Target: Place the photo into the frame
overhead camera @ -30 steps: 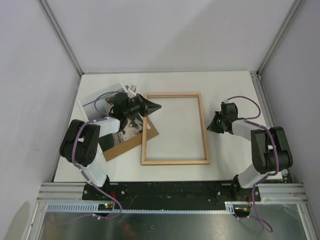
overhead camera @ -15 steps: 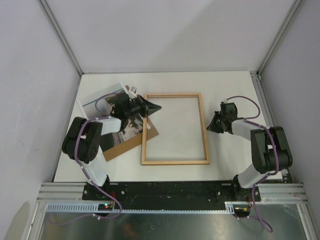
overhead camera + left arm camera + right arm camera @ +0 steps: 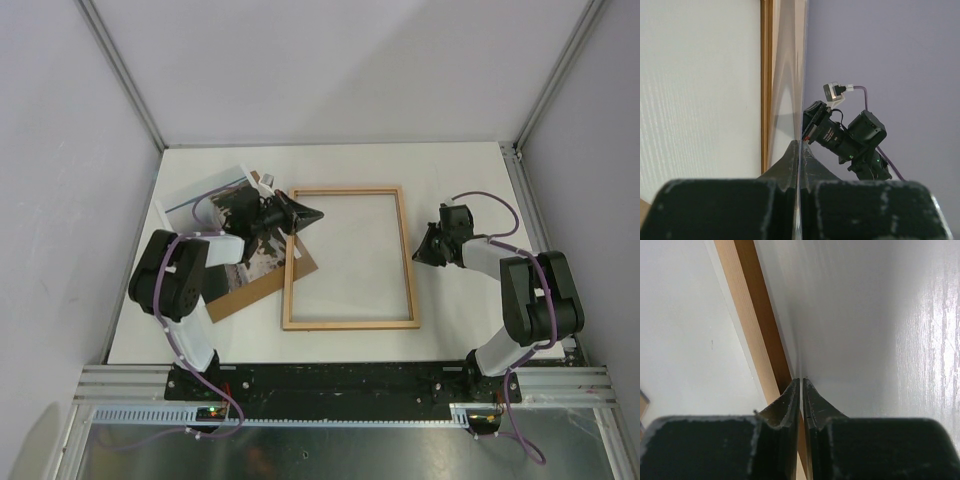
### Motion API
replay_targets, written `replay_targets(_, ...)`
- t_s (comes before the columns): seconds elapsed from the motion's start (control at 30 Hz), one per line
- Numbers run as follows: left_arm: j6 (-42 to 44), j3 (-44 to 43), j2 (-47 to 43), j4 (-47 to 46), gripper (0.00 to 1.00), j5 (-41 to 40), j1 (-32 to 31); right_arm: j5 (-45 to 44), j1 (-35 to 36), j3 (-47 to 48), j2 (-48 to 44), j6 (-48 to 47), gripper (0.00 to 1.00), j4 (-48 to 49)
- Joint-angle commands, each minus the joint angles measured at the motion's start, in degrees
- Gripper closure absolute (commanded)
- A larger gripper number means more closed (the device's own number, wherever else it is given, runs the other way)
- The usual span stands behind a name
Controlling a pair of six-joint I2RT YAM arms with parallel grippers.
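Observation:
The frame lies flat mid-table, pale wood side up. Left of it lies the photo, on a brown backing board and partly hidden under my left arm. My left gripper sits just inside the frame's upper left corner, turned sideways and shut on the edge of a thin clear pane. That pane slopes down over the frame toward the right rail. My right gripper is at the right rail; its jaws stand nearly together on the pane's opposite edge.
Grey booth walls close in the white table on three sides. The black mounting rail runs along the near edge. My right arm and its camera show across the frame in the left wrist view.
My left arm's elbow has shifted slightly to the right. Both grippers, the pane and the frame stay where they were.

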State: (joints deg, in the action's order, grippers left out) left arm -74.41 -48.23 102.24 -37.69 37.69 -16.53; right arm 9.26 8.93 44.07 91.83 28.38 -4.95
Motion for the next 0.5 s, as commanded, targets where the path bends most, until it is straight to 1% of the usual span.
replay_targets(0.0, -1.6, -1.8, 0.3, -4.6, 1.00, -0.1, 0.4, -1.0, 0.4, 2.0, 0.5, -1.1, 0.90, 0.2)
replay_targets(0.47, -2.8, -0.5, 1.6, -7.9, 1.00, -0.4, 0.4, -1.3, 0.6, 2.1, 0.9, -1.2, 0.90, 0.3)
